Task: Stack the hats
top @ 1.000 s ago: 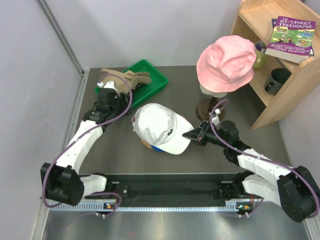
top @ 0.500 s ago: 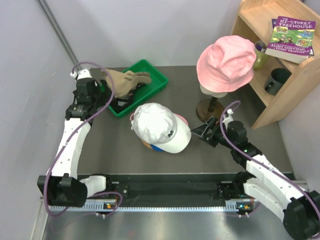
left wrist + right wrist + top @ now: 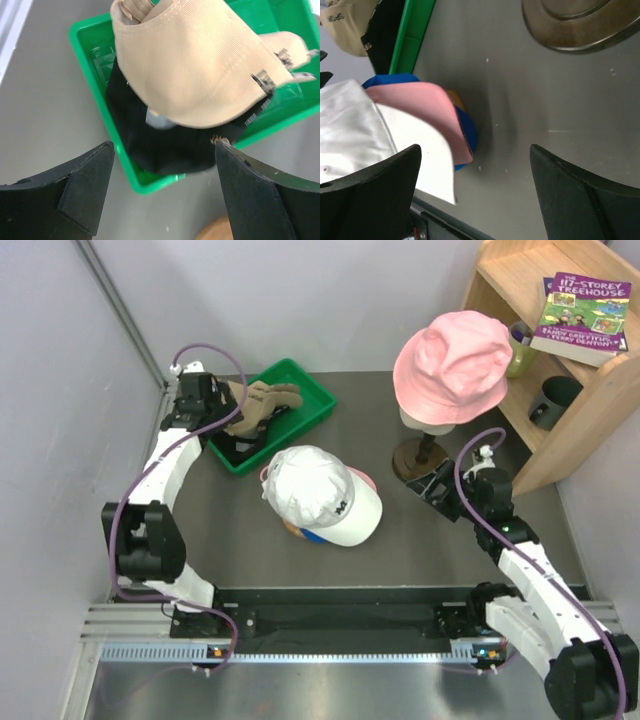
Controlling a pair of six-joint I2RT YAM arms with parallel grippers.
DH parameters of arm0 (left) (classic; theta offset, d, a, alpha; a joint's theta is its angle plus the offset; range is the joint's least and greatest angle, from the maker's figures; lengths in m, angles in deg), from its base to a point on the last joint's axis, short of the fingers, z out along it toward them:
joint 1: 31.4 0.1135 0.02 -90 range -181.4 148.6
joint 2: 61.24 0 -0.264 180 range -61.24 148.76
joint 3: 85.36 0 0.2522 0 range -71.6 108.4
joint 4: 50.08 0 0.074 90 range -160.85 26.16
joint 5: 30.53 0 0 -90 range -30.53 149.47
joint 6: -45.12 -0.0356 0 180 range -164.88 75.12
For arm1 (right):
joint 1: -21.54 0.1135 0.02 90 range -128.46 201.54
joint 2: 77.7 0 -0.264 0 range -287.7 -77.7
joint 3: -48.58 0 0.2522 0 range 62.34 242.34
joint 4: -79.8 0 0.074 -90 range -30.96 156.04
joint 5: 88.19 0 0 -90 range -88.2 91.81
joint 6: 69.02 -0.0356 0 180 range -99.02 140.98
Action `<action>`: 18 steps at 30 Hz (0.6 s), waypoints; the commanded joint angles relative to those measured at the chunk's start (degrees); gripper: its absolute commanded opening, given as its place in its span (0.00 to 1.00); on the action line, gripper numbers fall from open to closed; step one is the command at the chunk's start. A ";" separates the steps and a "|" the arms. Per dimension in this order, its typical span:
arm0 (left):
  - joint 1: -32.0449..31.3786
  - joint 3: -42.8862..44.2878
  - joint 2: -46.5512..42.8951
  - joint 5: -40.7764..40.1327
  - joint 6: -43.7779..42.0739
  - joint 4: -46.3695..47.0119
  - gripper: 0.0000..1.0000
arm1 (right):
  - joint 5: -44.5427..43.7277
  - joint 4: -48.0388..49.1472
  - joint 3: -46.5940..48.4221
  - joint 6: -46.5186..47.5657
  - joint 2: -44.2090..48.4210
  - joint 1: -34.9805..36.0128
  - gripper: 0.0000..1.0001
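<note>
Mid-table, white cap [image 3: 322, 495] is sitting crown-up on pink cap [image 3: 420, 107] and blue cap [image 3: 390, 81], whose edges are peeking out beneath it

Right gripper [image 3: 432, 485] was nipping in at the white peak a second ago. It is now standing off at the pile's 3 o'clock, jaws spread wide and holding nothing. Reading: white cap is released, so three are stacked

Left arm is folding back against the 9 o'clock wall while keeping left gripper [image 3: 162, 150] by green tray [image 3: 305, 390], at the pile's 11 o'clock. Its jaws are gaping wide and empty, hovering over tan cap [image 3: 195, 65] and apparently not touching it

Tan cap is lying tilted across black cap [image 3: 160, 145], both inside the tray. Judging tan to be the next pick and black after it, so two are still waiting

Surface: dark grey matte tabletop [image 3: 230, 530] is showing light specks and a faint sheen

Room: pale lilac-grey walls are closing in at 9 and 12 o'clock. Wooden shelf [image 3: 590, 390] at 2 o'clock is carrying a book [image 3: 580, 315], a green mug [image 3: 520, 350] and a dark cup [image 3: 555, 400]. Pink bucket hat [image 3: 452, 352] is resting on mannequin head [image 3: 425, 418] over a round wooden base [image 3: 413, 457], at the pile's 1 o'clock and near the right gripper
</note>
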 commanded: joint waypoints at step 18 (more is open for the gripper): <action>4.70 11.76 16.65 3.21 5.86 14.12 0.65 | 9.21 9.71 9.55 5.09 -20.20 -7.97 0.88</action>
